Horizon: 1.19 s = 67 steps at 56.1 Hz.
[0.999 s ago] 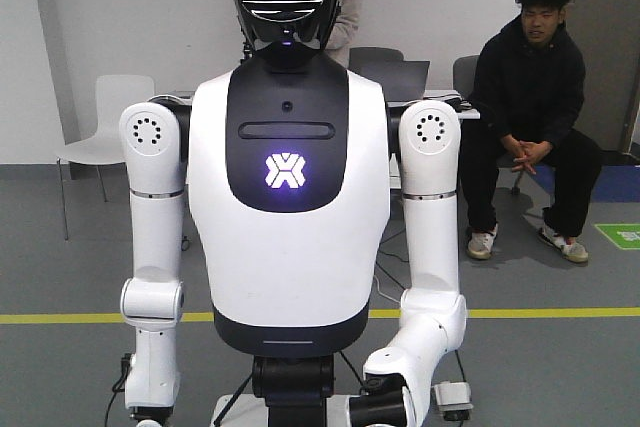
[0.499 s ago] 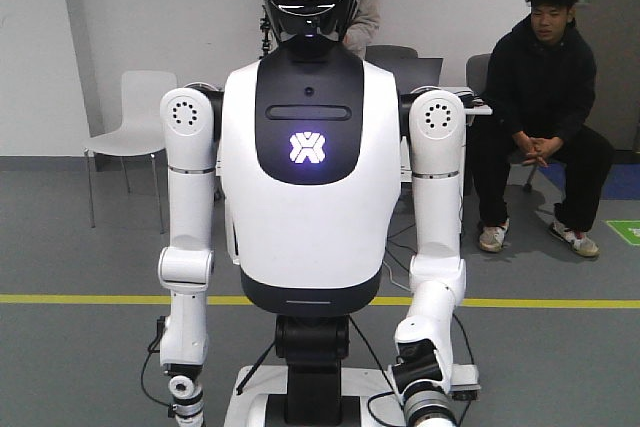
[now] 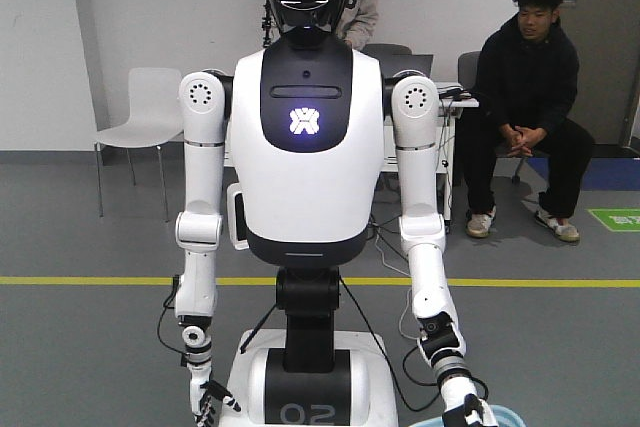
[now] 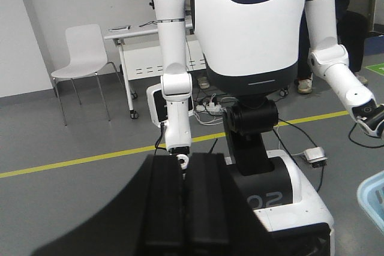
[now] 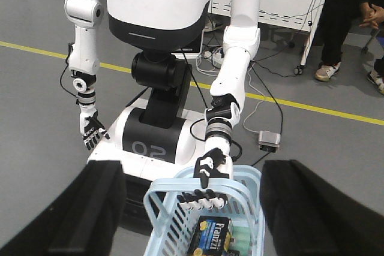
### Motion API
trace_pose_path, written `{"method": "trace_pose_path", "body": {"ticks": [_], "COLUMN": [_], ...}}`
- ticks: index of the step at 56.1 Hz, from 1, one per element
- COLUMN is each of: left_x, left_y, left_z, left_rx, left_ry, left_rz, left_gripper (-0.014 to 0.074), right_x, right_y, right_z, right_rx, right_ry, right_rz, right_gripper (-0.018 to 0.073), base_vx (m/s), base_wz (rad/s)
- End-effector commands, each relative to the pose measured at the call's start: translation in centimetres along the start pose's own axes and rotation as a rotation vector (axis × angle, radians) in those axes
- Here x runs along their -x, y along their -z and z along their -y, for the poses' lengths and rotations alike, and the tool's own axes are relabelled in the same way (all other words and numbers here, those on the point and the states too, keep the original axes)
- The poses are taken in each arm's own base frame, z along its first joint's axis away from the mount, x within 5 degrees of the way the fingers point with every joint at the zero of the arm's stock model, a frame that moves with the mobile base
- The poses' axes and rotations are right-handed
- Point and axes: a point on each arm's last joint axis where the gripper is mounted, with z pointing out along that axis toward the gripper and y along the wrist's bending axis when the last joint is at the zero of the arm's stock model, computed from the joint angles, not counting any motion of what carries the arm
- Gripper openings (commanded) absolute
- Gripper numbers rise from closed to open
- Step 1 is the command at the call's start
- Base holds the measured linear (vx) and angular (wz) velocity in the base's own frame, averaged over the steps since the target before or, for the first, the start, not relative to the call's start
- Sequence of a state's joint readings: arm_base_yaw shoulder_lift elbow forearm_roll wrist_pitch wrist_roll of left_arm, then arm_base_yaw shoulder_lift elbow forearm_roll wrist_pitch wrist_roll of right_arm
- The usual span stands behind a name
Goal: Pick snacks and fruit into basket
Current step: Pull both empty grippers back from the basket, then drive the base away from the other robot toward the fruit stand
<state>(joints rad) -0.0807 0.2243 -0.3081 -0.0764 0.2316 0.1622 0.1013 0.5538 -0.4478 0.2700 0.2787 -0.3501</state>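
My right jaws are spread wide and empty, the basket (image 5: 159, 214) sits straight ahead between them in the humanoid's hand (image 5: 210, 169) with a black snack pack (image 5: 210, 238) and a green pack inside, my left jaws look pressed together and lie farther off, and I see no fruit.

A robotics test lab: a white humanoid robot (image 3: 307, 147) on a wheeled base stands on a bare grey floor (image 3: 90, 347) crossed by a yellow tape line (image 3: 80, 280). A power strip (image 5: 270, 141) and cables trail behind it. A seated man (image 3: 525, 97) watches beside a white surface (image 4: 141, 31) and a plastic chair (image 3: 140, 122).
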Motion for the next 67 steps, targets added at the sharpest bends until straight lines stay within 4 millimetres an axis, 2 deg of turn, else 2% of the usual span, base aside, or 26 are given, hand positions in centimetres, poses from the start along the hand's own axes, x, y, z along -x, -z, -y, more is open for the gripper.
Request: {"method": "trace_pose_path", "body": {"ticks": [1,39,67], "left_x": [1.57,1.57,1.57], "left_y": [0.11,0.11,0.11], "left_z": [-0.20,-0.20,-0.20], "left_rx": [0.016,0.016,0.016], "left_ry": [0.010,0.010,0.010], "left_rz": [0.095,0.095,0.095], "left_gripper": [0.0080,0.0080,0.0080], "right_x": [1.65,1.65,1.65], "right_y": [0.33,0.33,0.33], "right_z": [0.38,0.38,0.38], "right_rx": [-0.035,-0.035,-0.035], "right_ry": [0.008,0.008,0.008], "right_rz": [0.102,0.102,0.102], "right_gripper": [0.0532,0.0532,0.0532], "base_vx": [-0.27,-0.25,-0.21], "base_wz": [-0.10,-0.04,0.25]}}
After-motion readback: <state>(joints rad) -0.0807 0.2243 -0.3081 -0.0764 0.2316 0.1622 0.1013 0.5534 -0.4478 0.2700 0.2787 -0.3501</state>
